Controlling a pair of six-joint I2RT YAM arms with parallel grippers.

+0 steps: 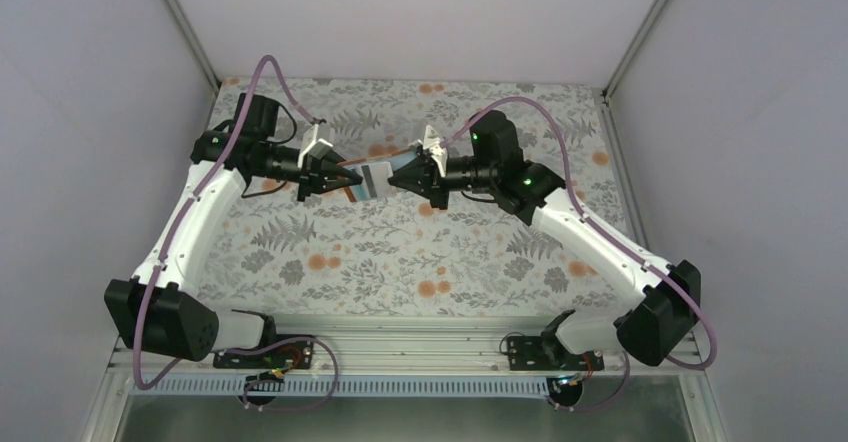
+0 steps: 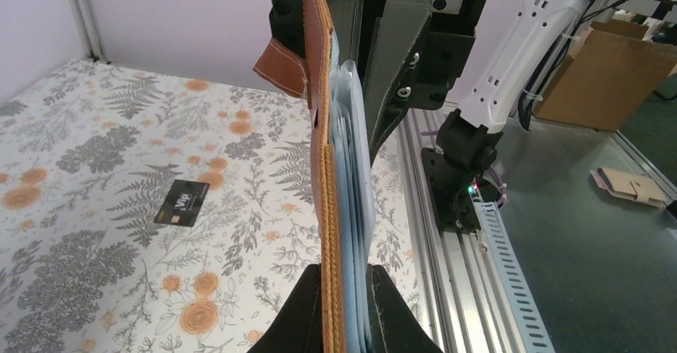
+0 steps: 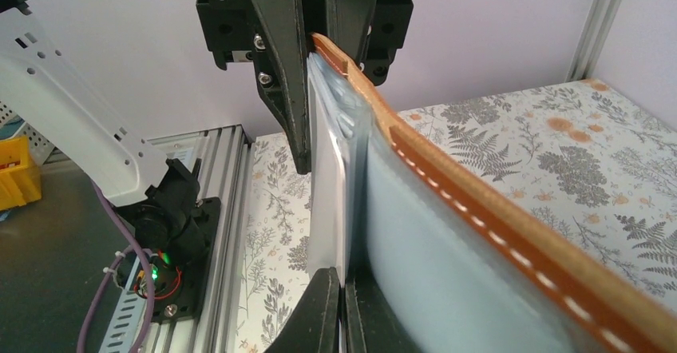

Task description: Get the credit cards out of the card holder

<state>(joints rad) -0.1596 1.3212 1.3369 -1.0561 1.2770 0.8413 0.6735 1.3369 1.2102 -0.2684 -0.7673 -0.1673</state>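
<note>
My left gripper [image 1: 338, 177] is shut on one end of the card holder [image 1: 368, 178] and holds it in the air above the back middle of the table. In the left wrist view the holder [image 2: 327, 201] stands edge-on between my fingers [image 2: 345, 277], rust-brown outside, pale blue-grey inside, its brown tab [image 2: 281, 65] hanging out. My right gripper [image 1: 400, 175] faces it from the other end. In the right wrist view it [image 3: 343, 277] is shut on a thin pale card [image 3: 327, 185] that sticks out of the holder [image 3: 447, 273]. The black card [image 2: 182, 203] lies flat on the floral table. The other cards do not show.
The floral mat [image 1: 400, 252] covers the table. Grey walls stand at the back and both sides. An aluminium rail [image 1: 400, 347] runs along the near edge with both arm bases on it. A cardboard box [image 2: 615, 69] stands off the table.
</note>
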